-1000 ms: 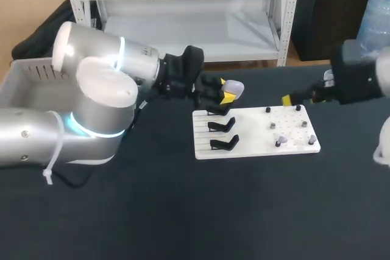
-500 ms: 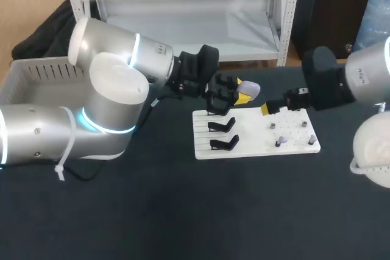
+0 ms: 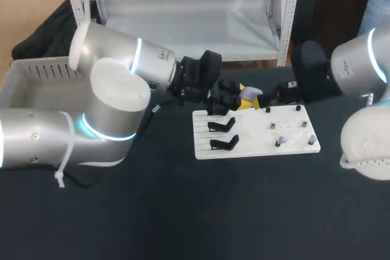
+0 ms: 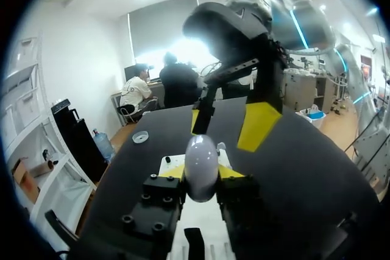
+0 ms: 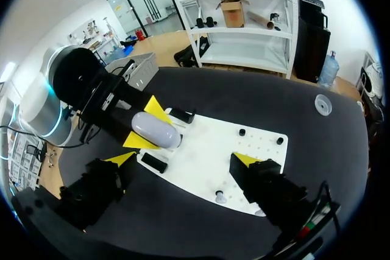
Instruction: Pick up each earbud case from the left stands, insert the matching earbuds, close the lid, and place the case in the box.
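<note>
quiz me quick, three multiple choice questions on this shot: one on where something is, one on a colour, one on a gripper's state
1. Where is the earbud case?
A. in the grey box
B. between the fingers of the left gripper
C. on a black stand

2. What colour is the board?
A. red
B. green
C. white

3. How is the right gripper?
A. open, holding nothing
B. shut on the case
C. shut on an earbud

Answers:
1 B, the left gripper's yellow tips press the earbud case from two sides.
2 C, the board is plainly white.
3 A, the right gripper's tips stand wide apart with nothing held between them.
</note>
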`<state>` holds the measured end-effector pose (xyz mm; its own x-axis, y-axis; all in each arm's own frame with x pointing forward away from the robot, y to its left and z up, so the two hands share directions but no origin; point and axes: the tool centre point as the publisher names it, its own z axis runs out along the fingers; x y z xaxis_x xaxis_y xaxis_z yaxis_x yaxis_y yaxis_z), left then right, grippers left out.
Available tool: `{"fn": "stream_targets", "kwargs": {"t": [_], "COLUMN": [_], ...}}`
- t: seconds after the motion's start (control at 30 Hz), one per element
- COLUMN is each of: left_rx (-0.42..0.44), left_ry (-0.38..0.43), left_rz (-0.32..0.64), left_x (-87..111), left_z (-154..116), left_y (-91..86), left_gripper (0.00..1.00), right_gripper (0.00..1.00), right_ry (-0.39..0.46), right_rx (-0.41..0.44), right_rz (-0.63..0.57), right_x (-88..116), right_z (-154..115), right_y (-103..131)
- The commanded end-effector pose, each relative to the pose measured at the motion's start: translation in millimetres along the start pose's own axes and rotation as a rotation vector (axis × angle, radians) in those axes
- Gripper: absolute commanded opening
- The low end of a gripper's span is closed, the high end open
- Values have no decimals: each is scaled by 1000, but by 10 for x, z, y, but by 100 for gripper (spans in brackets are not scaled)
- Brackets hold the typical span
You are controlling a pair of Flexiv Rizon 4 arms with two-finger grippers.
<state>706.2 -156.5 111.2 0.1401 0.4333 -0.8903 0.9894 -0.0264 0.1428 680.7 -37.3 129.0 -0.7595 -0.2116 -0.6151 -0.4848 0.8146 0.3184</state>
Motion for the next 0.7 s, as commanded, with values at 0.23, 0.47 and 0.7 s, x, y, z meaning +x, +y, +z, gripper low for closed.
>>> {"fn": "stream_targets", "kwargs": {"t": [0.23,0.47,0.7], "left_rx": [-1,10,14], "left_ry": [-25,-31,-37], "left_rz": [18,33,8], "left_x": [-21,-52,27], "left_z": [-16,-9,-1], "left_y": [-78,-124,-156], "left_gripper": [0,0,0], "right_gripper": [100,100,100], "right_ry": [-5,-5,-47], "right_rx": [6,14,46], "right_rz": [24,22,3], "right_x": [-48,-89,-166], "right_z": [7,-18,-156], "right_y": [-68,-84,-72]}}
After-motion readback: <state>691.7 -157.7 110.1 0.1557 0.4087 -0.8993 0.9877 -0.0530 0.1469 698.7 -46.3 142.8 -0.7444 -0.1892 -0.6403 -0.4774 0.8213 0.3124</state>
